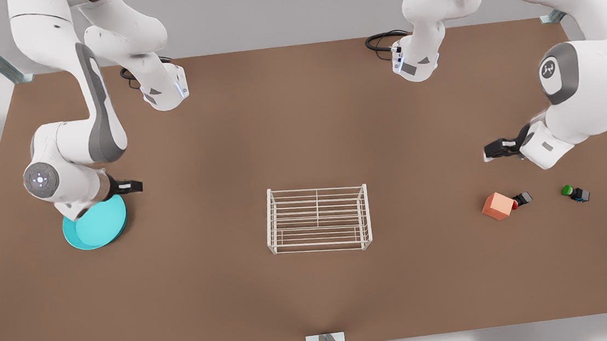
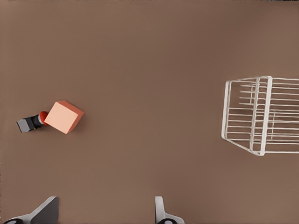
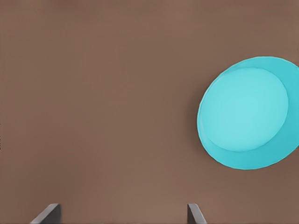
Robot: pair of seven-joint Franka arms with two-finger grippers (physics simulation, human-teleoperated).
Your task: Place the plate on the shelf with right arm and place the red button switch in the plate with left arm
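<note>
**Turquoise plate not yet lifted, both pincers hanging spread above the counter**

Turquoise and round, the shallow plate (image 1: 97,226) is lying flat on the brown counter (image 1: 314,296) near the edge at the front view's left, well apart from the small white wire shelf (image 1: 318,218) standing mid-counter. The right arm's pincer (image 1: 125,187) is hanging just above the plate's far rim, fingers spread and pinching nothing; in its wrist view the plate (image 3: 247,112) is sitting off to one side of the open fingertips (image 3: 194,214). By my reading the first step, the grasp of the plate, is only being approached: the pincer is needing to shift over the rim and come down so one finger goes inside the raised lip and one outside.

The left arm's pincer (image 1: 494,149) is waiting, spread and empty, above the counter towards the opposite edge. Below it the tiny black switch with the red cap (image 1: 520,199) is lying on its side, cap touching the salmon-orange cube (image 1: 498,205); the wrist view is showing the same contact (image 2: 32,122). The green-capped switch (image 1: 574,192) is sitting nearby, closer to that edge.

Open room is looking generous between plate and shelf, with bare counter along the whole path. The shelf's corner posts are the edges to clear when lowering the plate. The cube is crowding the red switch, so that grasp will likely be needing care.
</note>
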